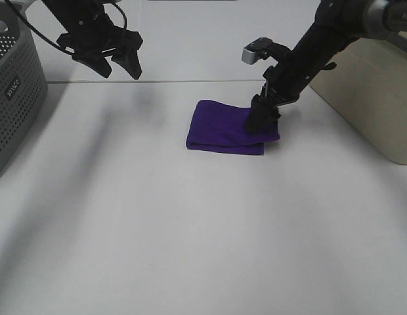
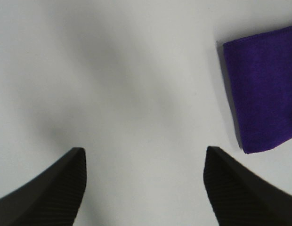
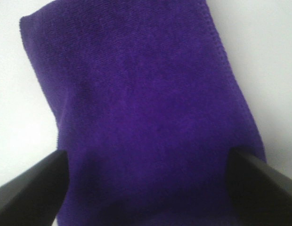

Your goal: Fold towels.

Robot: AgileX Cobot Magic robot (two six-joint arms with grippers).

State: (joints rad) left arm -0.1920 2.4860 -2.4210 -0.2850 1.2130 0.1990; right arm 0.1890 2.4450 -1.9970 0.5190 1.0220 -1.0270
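Observation:
The deep purple towel (image 1: 223,126) lies folded into a small rectangle on the white table (image 1: 190,236), a little right of the middle. My right gripper (image 1: 260,122) points down onto the towel's right end. In the right wrist view the towel (image 3: 136,103) fills the frame, and the right gripper (image 3: 146,157) is open, with its fingers (image 3: 28,188) spread wide over the cloth. My left gripper (image 1: 120,71) hangs open and empty above the table's back left. In the left wrist view the left gripper (image 2: 143,150) is over bare table, with the towel (image 2: 263,89) off to one side. No white tag shows.
A grey perforated basket (image 1: 13,92) stands at the left edge. A beige box (image 1: 377,105) stands at the right, close behind the right arm. The table's back edge runs just behind the towel.

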